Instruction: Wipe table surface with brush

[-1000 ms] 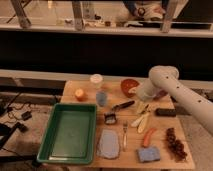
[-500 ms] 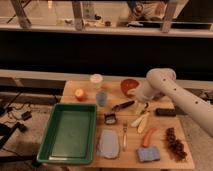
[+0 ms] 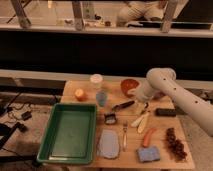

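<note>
**Q:** Fingers?

**Me:** My gripper (image 3: 143,105) hangs low over the middle of the table surface (image 3: 162,125), a little toward the far edge. Fingers apart, nothing between them.

**Q:** Brush?

**Me:** The brush (image 3: 124,105) lies flat just beside my fingers, on the side toward the green tray (image 3: 50,145). I cannot tell whether we touch. The handle's long axis runs roughly along the far edge, slightly slanted. Its nearest end is the one by my fingers. The other end drops toward a small dark block (image 3: 110,118), which I take to be the head.

**Q:** So what does the next move turn on?

**Me:** My guess is a short sideways shift toward the tray, with the fingers set across the handle, not along it.

**Q:** Neighbours?

**Me:** A red bowl (image 3: 129,86) sits behind, by the far edge. Pale long pieces (image 3: 140,120) lie just nearer the front edge, and a black block (image 3: 165,112) is on the opposite side from the brush. It is tight but workable.
</note>
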Motion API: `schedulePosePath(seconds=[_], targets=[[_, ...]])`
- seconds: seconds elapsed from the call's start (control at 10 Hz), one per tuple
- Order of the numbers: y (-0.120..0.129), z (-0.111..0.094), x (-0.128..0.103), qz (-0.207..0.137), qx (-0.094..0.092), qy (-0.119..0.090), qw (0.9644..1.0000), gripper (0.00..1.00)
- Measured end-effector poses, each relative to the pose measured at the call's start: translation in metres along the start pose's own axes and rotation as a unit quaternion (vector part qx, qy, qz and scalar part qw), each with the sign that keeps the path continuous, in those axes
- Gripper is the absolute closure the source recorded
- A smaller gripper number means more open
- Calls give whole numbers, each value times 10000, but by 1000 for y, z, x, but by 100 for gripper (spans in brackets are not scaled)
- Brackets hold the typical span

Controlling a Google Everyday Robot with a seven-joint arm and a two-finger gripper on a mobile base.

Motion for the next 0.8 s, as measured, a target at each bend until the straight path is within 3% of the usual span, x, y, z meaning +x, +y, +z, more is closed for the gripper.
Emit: schedulePosePath(seconds=[0.5, 0.8], targets=[[-3, 16, -2, 54, -154, -185, 9997, 20], [-14, 31, -26, -247, -204, -229, 9992, 20]])
